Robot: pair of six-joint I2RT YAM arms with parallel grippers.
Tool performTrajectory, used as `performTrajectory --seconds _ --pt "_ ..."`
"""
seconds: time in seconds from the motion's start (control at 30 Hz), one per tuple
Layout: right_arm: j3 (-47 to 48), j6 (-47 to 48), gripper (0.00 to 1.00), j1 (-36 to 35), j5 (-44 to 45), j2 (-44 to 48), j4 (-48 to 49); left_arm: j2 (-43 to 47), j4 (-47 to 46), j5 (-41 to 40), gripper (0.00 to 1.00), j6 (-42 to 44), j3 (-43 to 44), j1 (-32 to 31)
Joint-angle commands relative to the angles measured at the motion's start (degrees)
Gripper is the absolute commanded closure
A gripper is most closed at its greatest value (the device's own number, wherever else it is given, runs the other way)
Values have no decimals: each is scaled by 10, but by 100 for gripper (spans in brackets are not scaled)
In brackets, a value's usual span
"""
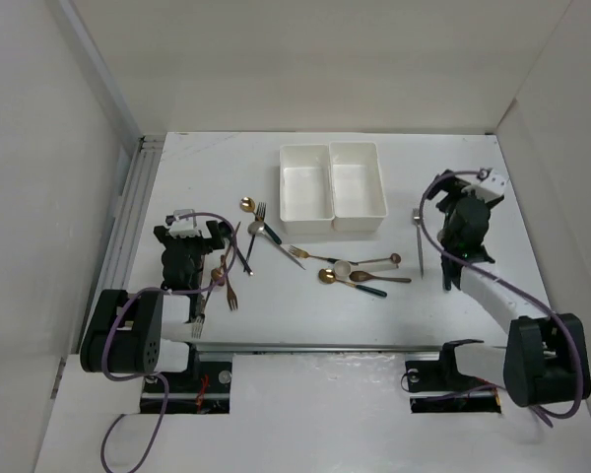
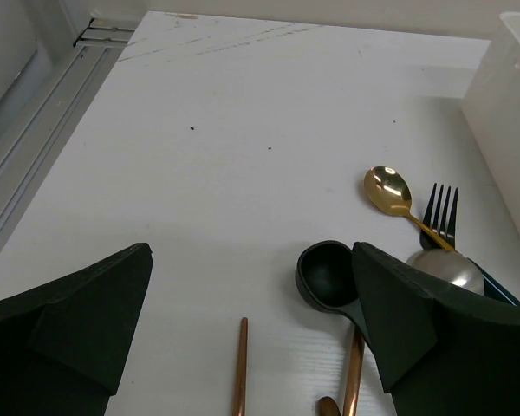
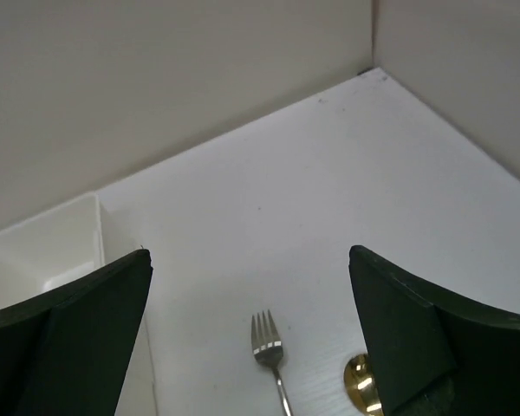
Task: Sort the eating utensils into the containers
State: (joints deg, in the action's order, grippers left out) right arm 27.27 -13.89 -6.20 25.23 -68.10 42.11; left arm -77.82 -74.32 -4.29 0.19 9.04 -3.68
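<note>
A white table (image 1: 453,325), faintly scuffed, sits boxed in by a plain pale back wall (image 1: 305,59) and side panels (image 1: 39,177), with a ribbed aluminium rail (image 1: 138,197) running along its left edge and a thin metal strip (image 1: 315,347) crossing its near edge.

Bins, white, rectangular: 2. Left bin (image 1: 305,192), right bin (image 1: 358,187).

Arms: 2. Left arm (image 1: 128,330), right arm (image 1: 542,360).

Forks made out from the top view: 5. Silver fork (image 1: 419,241), dark fork (image 1: 261,211), gold fork (image 1: 300,254), copper fork (image 1: 232,294), second silver fork (image 1: 197,320).

Spoons, counted by distinct bowls: at least 6. Gold spoon (image 1: 246,205), silver-bowled spoon (image 1: 257,229), second silver-bowled spoon (image 1: 343,267), second gold spoon (image 1: 327,276), copper spoon (image 1: 360,276), black spoon (image 2: 325,273).

Firm spoon total not obtainable: handles crossed in both clusters.
</note>
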Motion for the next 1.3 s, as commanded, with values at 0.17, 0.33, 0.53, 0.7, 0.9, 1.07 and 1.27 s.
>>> performTrajectory --seconds 0.17,0.33,0.53,0.7,0.9,1.07,1.27 --pt "442 -2 0 159 -168 -137 -595 -2 -108 8 0 1 8 2" --pt "555 -13 0 178 -179 -274 -912 125 -3 30 0 29 32 8" --pt "422 -18 3 185 -150 -234 -907 169 427 126 0 273 226 8" --pt "415 0 15 185 -178 -298 -912 48 606 61 0 240 392 8" --pt "415 12 32 185 -192 -354 -907 59 573 96 0 172 363 8" --pt "409 12 44 180 -175 -389 -907 59 584 101 0 119 363 8" --pt "409 18 93 154 -179 -428 -895 54 625 154 0 112 374 8"
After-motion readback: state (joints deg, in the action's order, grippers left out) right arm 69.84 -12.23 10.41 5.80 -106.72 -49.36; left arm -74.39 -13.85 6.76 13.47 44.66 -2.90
